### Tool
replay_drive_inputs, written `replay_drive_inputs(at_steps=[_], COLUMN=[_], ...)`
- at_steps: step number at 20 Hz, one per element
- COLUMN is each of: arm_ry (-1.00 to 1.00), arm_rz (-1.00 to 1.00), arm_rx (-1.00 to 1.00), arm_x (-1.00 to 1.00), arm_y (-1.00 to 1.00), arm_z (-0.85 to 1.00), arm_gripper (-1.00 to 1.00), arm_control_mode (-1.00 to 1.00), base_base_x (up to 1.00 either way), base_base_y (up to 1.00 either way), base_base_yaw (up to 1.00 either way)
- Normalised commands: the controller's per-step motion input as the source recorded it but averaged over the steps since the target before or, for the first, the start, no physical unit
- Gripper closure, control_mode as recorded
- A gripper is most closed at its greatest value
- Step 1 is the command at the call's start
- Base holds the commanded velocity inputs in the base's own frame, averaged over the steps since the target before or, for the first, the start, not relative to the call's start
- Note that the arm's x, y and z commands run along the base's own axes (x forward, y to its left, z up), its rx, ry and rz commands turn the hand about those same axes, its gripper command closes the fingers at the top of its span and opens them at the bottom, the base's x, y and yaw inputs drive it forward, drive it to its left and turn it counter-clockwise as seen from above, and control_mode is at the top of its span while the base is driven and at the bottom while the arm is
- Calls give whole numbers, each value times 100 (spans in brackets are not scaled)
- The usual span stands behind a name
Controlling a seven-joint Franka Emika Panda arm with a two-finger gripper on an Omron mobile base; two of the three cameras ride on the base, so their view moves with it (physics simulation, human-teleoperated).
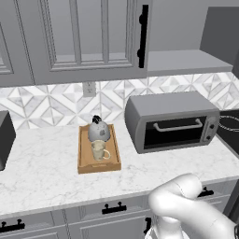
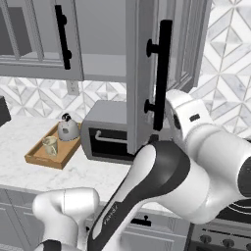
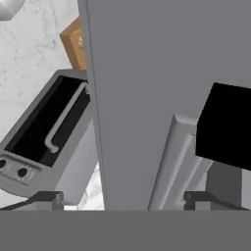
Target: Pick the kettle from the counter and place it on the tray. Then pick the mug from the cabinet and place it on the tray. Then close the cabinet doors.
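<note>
The kettle (image 1: 99,131) and the mug (image 1: 98,150) sit together on the wooden tray (image 1: 84,161), on the countertop (image 1: 42,163) left of the toaster oven (image 1: 172,121). The hand (image 3: 122,198), fingers apart, straddles the right cabinet door (image 2: 139,73), probably to swing it shut.

Glossy white arm (image 2: 211,162), dark joints

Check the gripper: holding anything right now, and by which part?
Nothing held. The gripper is open, fingertips spread either side of the cabinet door edge, not clamped on it. Kettle and mug already sit on the tray.
</note>
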Motion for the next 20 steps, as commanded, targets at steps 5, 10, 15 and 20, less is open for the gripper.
replay_drive_inputs(at_steps=[5,10,15,20], arm_ry=[-11,-10,-2,0], arm_rz=[5,7,2,0], arm_rx=[0,0,1,3], arm_x=[76,74,96,100], arm_y=[84,92,80,59], arm_z=[-6,-7,0,9], arm_gripper=[-100,-100,-100,-100], arm_control_mode=[-100,-100,-100,-100], base_base_x=[0,0,0,0], base_base_y=[0,0,0,0], base_base_yaw=[0,0,0,0])
